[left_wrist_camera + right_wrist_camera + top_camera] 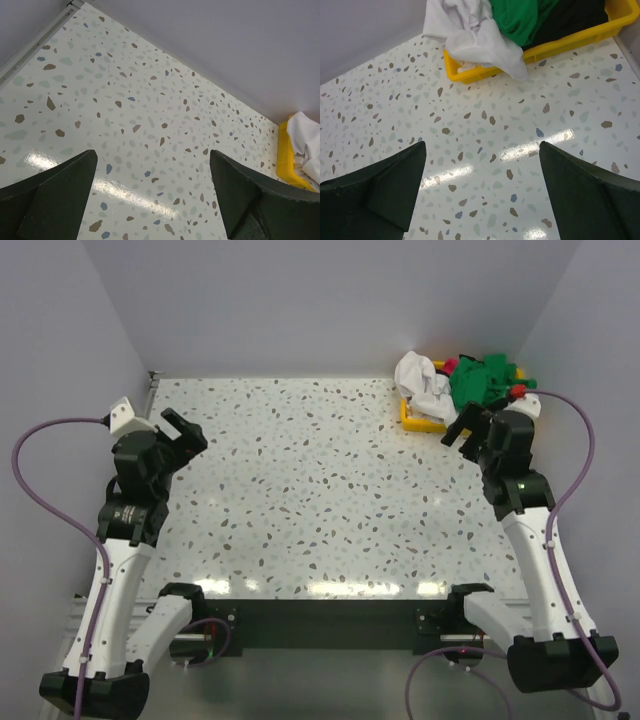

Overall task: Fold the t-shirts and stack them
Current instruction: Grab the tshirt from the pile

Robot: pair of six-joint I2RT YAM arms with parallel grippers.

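Observation:
The t-shirts lie crumpled in a yellow bin (419, 421) at the table's far right corner. A white t-shirt (423, 386) (475, 37) spills over the bin's near rim (570, 42), and a green one (484, 379) (517, 17) lies beside it. Black cloth (575, 17) shows under the green, and a bit of pink (450, 364) shows behind. My right gripper (464, 428) (482, 147) hovers open just in front of the bin, holding nothing. Far off on the left, my left gripper (185, 428) (152, 152) also hangs open and empty above the bare tabletop. The white t-shirt (307, 137) peeks in at that view's right edge.
The speckled tabletop (300, 490) stretches between the two arms. Grey walls close in behind and on both sides. A metal rail (35, 40) runs along the table's left edge. Purple cables loop off each arm.

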